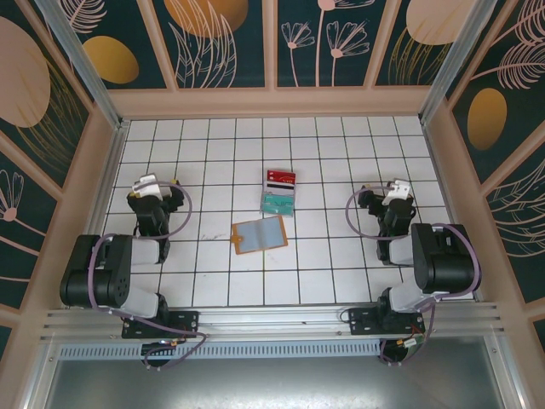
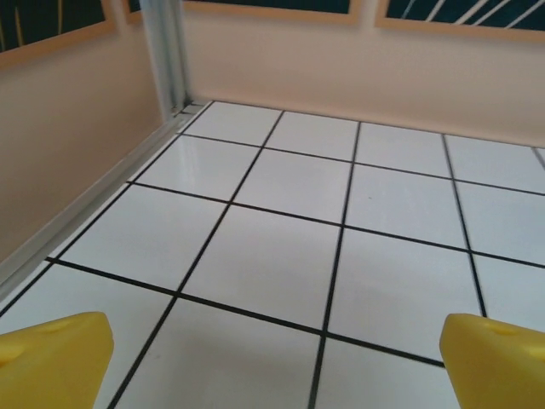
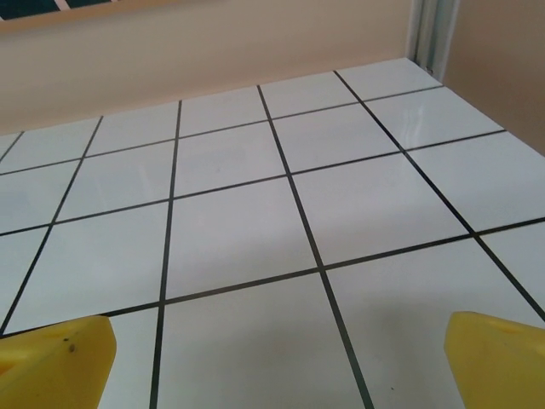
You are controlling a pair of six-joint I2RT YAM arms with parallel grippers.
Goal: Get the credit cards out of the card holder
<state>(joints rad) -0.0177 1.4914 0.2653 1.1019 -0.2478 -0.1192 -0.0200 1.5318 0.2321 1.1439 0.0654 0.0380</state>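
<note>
The card holder [image 1: 260, 234] lies opened flat near the middle of the tiled table, pale blue-grey inside with an orange border. Just behind it lie two credit cards, a teal card [image 1: 278, 203] and, farther back, a red card [image 1: 280, 179], both flat on the tiles outside the holder. My left gripper [image 1: 156, 187] is moving above the left of the table, pointing forward, well apart from the holder. My right gripper [image 1: 390, 194] is moving likewise above the right. In each wrist view the yellow fingertips [image 2: 53, 358] [image 3: 494, 358] stand wide apart over bare tile, so both the left gripper [image 2: 277, 362] and the right gripper [image 3: 277, 362] are open and hold nothing.
Peach walls close the table on three sides, with aluminium posts [image 2: 166, 55] [image 3: 434, 34] in the back corners. A metal rail [image 1: 272, 319] carrying both arm bases runs along the near edge. White tiles [image 1: 230, 145] stretch between the arms and the cards.
</note>
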